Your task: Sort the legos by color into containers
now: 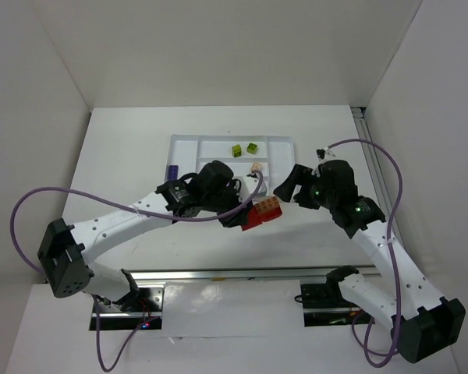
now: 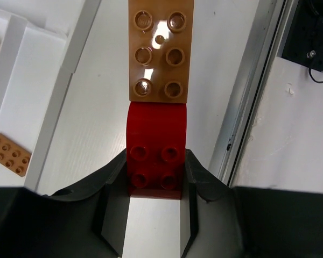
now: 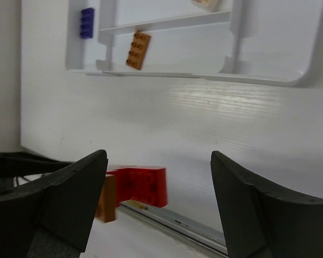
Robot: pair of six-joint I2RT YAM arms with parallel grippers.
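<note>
A white rectangular plastic tray (image 1: 207, 149) with raised rims lay on the white table (image 1: 125, 156). Just outside the tray's near rim, the left gripper (image 2: 155, 166) was clenched on a red studded brick (image 2: 155, 134), which was joined to a larger orange studded brick (image 2: 160, 54). Off the tray's near right corner, the right gripper (image 3: 159, 158) hung with jaws spread wide, grasping nothing. Two lime green bricks (image 1: 237, 151) sat apart in the tray's far compartment. A purple brick (image 3: 86, 22) lay at the tray's left end, and a small orange plate (image 3: 137, 49) lay in the next compartment.
</note>
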